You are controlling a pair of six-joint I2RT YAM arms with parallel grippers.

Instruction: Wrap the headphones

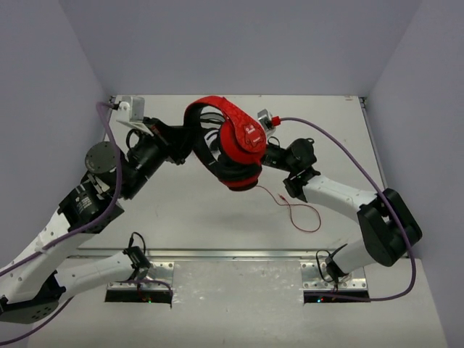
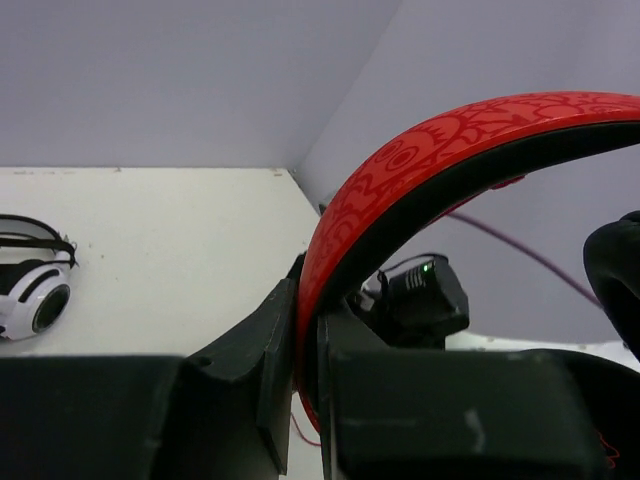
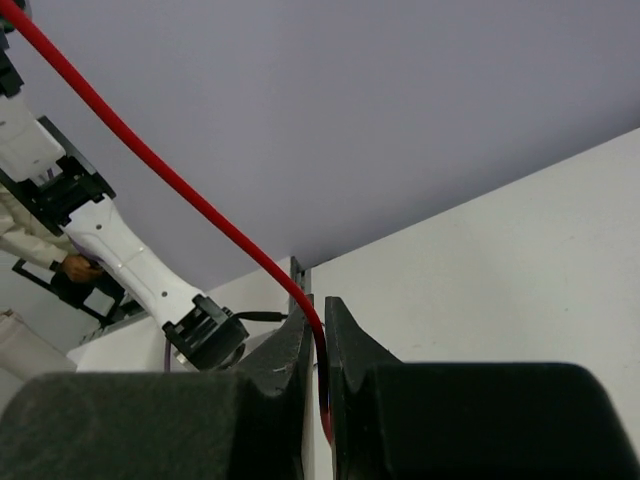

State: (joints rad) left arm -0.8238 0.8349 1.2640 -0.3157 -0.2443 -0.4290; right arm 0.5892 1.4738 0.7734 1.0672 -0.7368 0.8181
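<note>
The red headphones (image 1: 233, 141) with black lining hang in the air above the middle of the table. My left gripper (image 1: 187, 145) is shut on their red headband (image 2: 400, 170), which arches up and right from between the jaws (image 2: 308, 340). My right gripper (image 1: 274, 154) sits just right of the ear cups and is shut on the thin red cable (image 3: 180, 185), which runs taut up and left from its jaws (image 3: 320, 345). The rest of the cable (image 1: 301, 216) trails down and loops on the table near the right arm.
White-and-black striped headphones (image 2: 30, 285) lie on the table at the left of the left wrist view. Grey walls close in the table at the back and both sides. Purple camera leads (image 1: 341, 145) arc over both arms.
</note>
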